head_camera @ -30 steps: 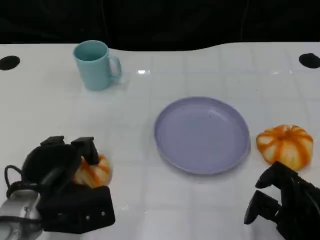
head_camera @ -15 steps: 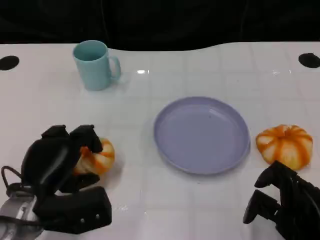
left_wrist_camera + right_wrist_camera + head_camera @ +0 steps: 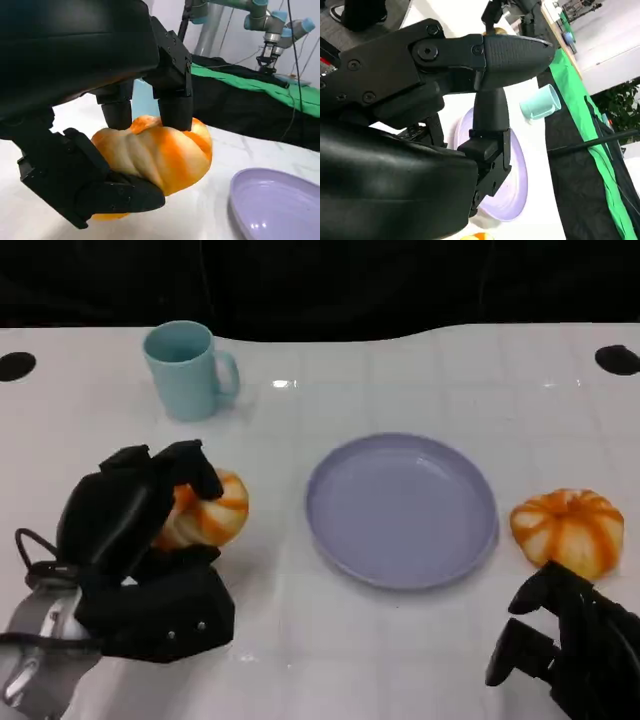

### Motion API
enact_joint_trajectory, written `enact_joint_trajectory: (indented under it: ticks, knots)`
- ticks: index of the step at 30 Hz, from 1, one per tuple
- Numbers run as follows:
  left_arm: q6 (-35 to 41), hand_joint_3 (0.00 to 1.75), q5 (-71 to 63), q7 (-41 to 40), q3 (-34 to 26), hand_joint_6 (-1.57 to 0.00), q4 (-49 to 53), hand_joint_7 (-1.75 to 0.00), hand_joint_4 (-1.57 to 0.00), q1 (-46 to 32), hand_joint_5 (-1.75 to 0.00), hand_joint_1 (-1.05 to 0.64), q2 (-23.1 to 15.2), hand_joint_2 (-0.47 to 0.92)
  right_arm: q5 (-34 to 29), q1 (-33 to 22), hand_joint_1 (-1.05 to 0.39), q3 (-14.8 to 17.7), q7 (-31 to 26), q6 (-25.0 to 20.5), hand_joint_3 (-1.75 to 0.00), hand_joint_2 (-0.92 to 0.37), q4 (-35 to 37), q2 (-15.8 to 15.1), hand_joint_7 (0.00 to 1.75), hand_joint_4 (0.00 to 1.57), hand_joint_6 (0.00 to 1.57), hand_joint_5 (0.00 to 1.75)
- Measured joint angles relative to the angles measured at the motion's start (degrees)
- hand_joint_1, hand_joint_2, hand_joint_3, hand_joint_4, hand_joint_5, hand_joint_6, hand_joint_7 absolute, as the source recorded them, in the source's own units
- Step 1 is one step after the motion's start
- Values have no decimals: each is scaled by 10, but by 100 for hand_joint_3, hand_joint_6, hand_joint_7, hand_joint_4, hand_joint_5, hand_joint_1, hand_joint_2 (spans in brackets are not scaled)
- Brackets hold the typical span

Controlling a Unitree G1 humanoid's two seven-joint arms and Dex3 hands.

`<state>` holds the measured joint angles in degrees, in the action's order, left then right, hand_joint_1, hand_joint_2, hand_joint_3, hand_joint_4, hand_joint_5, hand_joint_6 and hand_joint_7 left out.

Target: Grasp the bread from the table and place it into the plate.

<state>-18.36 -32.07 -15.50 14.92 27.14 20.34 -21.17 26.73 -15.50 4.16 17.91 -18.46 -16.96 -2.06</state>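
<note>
An orange-and-cream striped bread is gripped in my left hand at the table's left, a short way left of the lavender plate. In the left wrist view, black fingers press on the bread from above and the thumb holds it from below; the plate lies beyond it with nothing on it. A second striped bread rests on the table right of the plate. My right hand hovers at the near right holding nothing, fingers apart.
A light blue mug stands at the back left, also seen in the right wrist view as the mug past the plate. Two dark holes mark the table's far corners. White tabletop lies between the held bread and the plate.
My left hand has closed around the bread and carried it up and away from the near edge, slightly toward the plate. The right hand has stayed in place.
</note>
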Motion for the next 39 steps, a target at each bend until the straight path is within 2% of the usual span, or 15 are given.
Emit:
enact_joint_trajectory:
  ticks: [4,12,25,36,39]
  knots:
    - [-20,122,31,24,-7,-72,16,-175,-88,28,-175,-12,9,48,-2,-1,-51,0,0,2,-48,-92,1,0,168,65,47,175]
    - [-44,126,36,40,-5,-71,47,-175,-84,80,-175,-9,27,44,-2,0,-51,0,6,9,-48,-92,13,0,168,65,46,175]
    - [-65,134,53,75,-2,-71,62,-175,-89,113,-175,-8,66,42,-1,1,-50,2,6,9,-47,-92,17,0,169,65,45,175]
    - [-101,138,48,74,22,-72,118,-175,-89,156,-175,-6,91,37,-1,1,-50,2,6,9,-46,-92,19,0,168,64,46,175]
    - [-104,140,48,74,25,-71,132,-175,-90,163,-175,-10,96,37,0,1,-49,3,6,8,-45,-92,19,0,168,65,46,175]
